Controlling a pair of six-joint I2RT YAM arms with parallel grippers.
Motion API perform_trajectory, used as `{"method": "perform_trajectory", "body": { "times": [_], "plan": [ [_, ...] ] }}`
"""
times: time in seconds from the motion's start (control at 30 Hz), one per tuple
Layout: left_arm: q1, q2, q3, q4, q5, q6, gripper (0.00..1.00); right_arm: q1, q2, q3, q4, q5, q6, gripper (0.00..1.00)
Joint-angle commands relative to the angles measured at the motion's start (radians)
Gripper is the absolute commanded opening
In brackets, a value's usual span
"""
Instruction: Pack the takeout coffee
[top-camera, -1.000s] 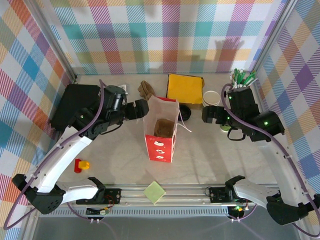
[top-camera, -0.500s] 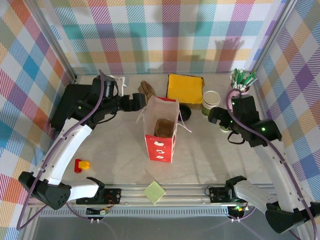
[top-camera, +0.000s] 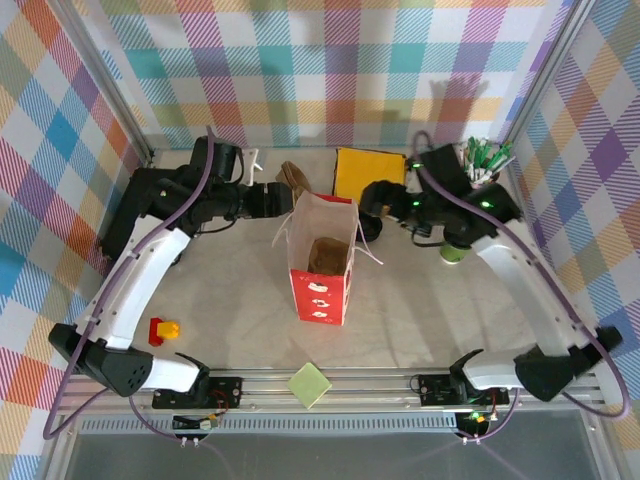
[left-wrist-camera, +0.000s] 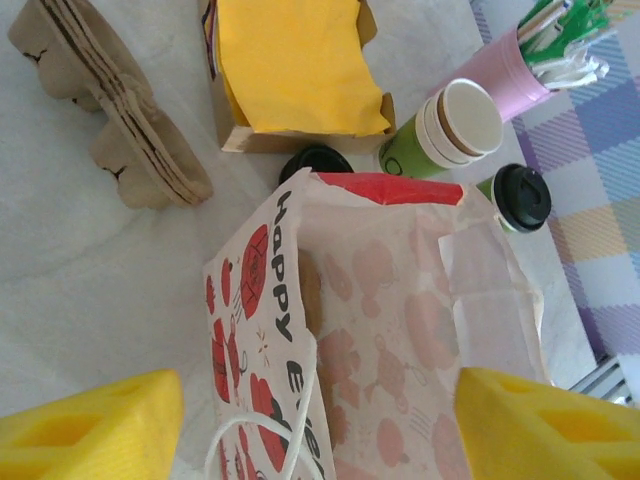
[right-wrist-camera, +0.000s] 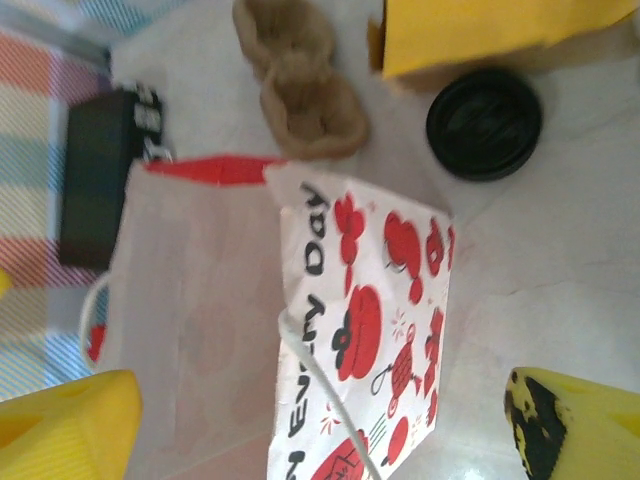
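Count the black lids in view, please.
2. One is on the coffee, right of the bag; one loose lid lies between bag and yellow box. Others may be hidden.

1. This is a robot test cell in a lab, not a real café. The tabletop (top-camera: 230, 290) is boxed in by plaid-printed panels (top-camera: 330, 70) at 9, 12 and 3 o'clock, set in metal framing.
2. An aluminium rail (top-camera: 330, 385) at 6 o'clock carries the white left arm (top-camera: 130, 292) and right arm (top-camera: 530, 288), with cables looped along them.
3. Café props are staged on the table: a red paper bag (top-camera: 322, 270) at centre, a pink cup of straws or stirrers at 2 o'clock, and a stack of paper cups (left-wrist-camera: 455, 125) just beside it.
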Motion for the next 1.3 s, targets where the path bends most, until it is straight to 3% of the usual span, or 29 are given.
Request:
{"method": "perform_trajectory", "body": {
  "times": [0.0, 0.1, 0.2, 0.53, 0.63, 0.83, 1.27],
  "plan": [
    [-0.036, 0.004, 0.064, -0.068, 0.026, 0.01, 0.67, 0.062, 0.034, 0.022, 0.008, 0.015, 0.03, 0.93],
    [-0.069, 0.009, 0.076, -0.046, 0.04, -0.026, 0.63, 0.097, 0.074, 0.007, 0.022, 0.04, 0.063, 0.89],
    [-0.102, 0.015, 0.072, -0.024, 0.032, -0.041, 0.61, 0.112, 0.113, 0.01, 0.033, 0.056, 0.07, 0.8],
    [-0.11, -0.003, 0.05, 0.035, 0.021, -0.06, 0.6, 0.112, 0.184, 0.016, 0.096, 0.096, -0.038, 0.26],
    [-0.11, -0.013, 0.044, 0.036, 0.012, -0.053, 0.6, 0.121, 0.168, 0.003, 0.142, 0.086, -0.067, 0.14],
    [-0.11, -0.063, 0.011, 0.048, -0.039, -0.031, 0.6, 0.217, 0.04, -0.107, 0.337, 0.107, -0.207, 0.03],
    [-0.11, -0.127, -0.042, 0.065, -0.031, -0.027, 0.57, 0.307, -0.051, -0.189, 0.39, 0.19, -0.105, 0.0]
  ]
}}
